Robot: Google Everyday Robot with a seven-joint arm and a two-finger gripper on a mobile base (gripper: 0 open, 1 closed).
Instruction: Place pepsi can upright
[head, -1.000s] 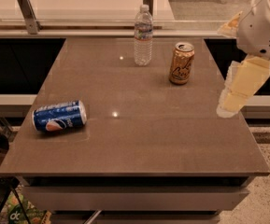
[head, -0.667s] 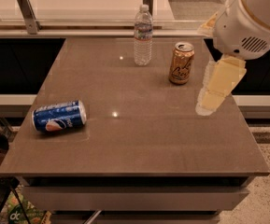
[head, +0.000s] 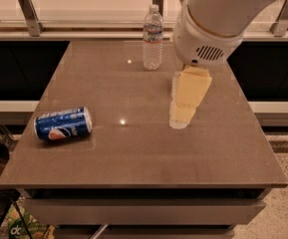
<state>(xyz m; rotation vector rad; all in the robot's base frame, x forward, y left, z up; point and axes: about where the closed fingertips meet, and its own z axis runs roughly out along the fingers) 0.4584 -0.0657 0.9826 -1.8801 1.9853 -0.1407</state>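
Observation:
The blue pepsi can (head: 63, 124) lies on its side near the left edge of the brown table (head: 133, 153), its silver top pointing right. My gripper (head: 181, 121) hangs from the big white arm at the table's middle right, pointing down and slightly left, well above the surface. It is well to the right of the can and touches nothing that I can see.
A clear plastic water bottle (head: 152, 38) stands upright at the back centre of the table. A glass railing with metal posts (head: 28, 6) runs behind the table. Dark gaps drop away on both sides.
The arm has swung left over the table toward the middle and now fills the upper right. It hides the gold can that stood at the back right. The pepsi can has not moved.

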